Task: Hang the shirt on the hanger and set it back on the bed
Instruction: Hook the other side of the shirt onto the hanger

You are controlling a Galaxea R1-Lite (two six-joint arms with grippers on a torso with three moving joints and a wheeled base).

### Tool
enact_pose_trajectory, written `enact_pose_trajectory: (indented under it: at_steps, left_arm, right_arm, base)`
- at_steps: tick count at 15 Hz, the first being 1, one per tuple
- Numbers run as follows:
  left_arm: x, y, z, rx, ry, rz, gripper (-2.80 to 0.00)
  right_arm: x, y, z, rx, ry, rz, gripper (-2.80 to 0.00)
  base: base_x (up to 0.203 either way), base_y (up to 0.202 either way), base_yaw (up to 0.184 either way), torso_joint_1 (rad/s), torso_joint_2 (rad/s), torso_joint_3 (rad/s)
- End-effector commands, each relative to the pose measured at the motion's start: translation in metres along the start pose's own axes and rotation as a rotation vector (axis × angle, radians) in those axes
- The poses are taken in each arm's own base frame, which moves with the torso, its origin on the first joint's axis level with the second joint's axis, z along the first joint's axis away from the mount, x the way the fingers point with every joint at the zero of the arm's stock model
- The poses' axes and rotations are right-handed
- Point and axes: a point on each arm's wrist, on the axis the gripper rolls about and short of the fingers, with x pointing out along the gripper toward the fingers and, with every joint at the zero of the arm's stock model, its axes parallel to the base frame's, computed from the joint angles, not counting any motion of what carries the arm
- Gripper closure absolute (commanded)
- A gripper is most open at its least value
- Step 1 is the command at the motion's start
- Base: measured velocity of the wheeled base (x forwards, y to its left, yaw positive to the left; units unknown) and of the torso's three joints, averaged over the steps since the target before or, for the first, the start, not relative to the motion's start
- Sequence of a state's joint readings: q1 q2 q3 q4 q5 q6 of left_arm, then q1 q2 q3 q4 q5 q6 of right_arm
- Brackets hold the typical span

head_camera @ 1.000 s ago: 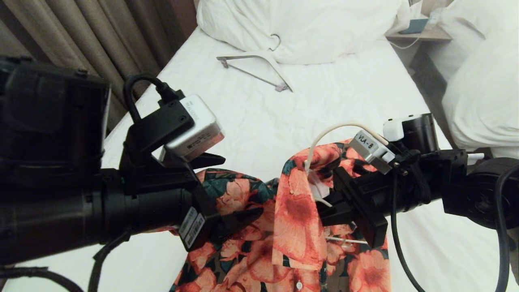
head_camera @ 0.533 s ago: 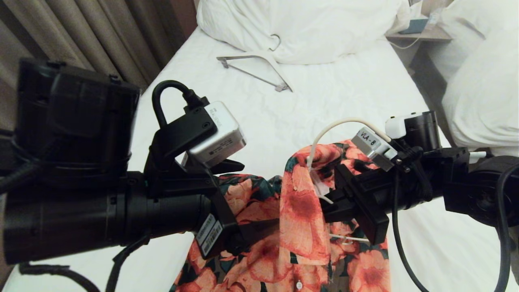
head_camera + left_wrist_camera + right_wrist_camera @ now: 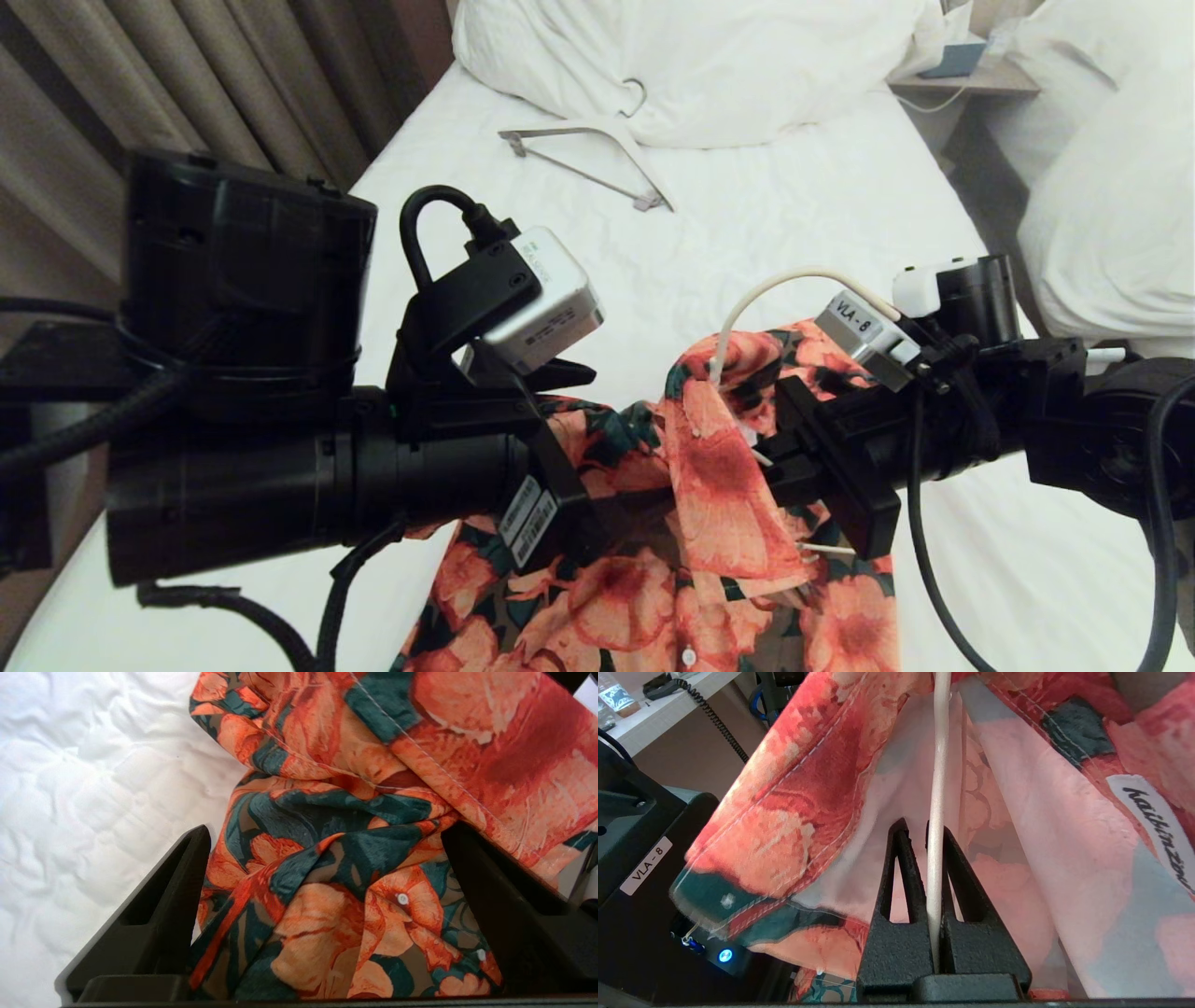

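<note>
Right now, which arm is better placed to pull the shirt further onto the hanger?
Left. Its end effector is open astride the shirt, while the right end effector is shut on the hanger.

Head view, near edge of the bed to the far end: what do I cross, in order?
The shirt at the near edge → the hook of the hanger rising from its collar → bare sheet of the bed → the grey-white hanger → the pillow.

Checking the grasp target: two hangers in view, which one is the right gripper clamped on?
The thin cream wire hanger inside the shirt, pinched by the right gripper. The thicker flat-bar hanger lies untouched near the pillow.
</note>
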State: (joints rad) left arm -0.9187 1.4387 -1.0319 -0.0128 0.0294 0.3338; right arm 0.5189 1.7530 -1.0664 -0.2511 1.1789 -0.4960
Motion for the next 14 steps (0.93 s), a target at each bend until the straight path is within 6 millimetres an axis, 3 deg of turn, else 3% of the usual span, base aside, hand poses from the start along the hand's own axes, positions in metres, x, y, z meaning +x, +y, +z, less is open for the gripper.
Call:
enact_pose_trajectory:
  at_steps: [1,14]
  left_arm:
    - [0.0014,0.0000,-0.0009,0.002,0.006,0.001,0.00]
    - [-0.0040,0.0031,-0.0004,-0.001,-0.003,0.022,0.00]
  right_arm:
    - [-0.0004,-0.0002,0.0000,-0.005,-0.004,0.004,0.00]
    - [-0.0065,-0.0032,-0.0043,-0.015,0.000,-0.016,0.00]
  base:
    - [0.000,0.000,0.000,0.000,0.00,0.000]
    - [0.000,0.000,0.000,0.000,0.00,0.000]
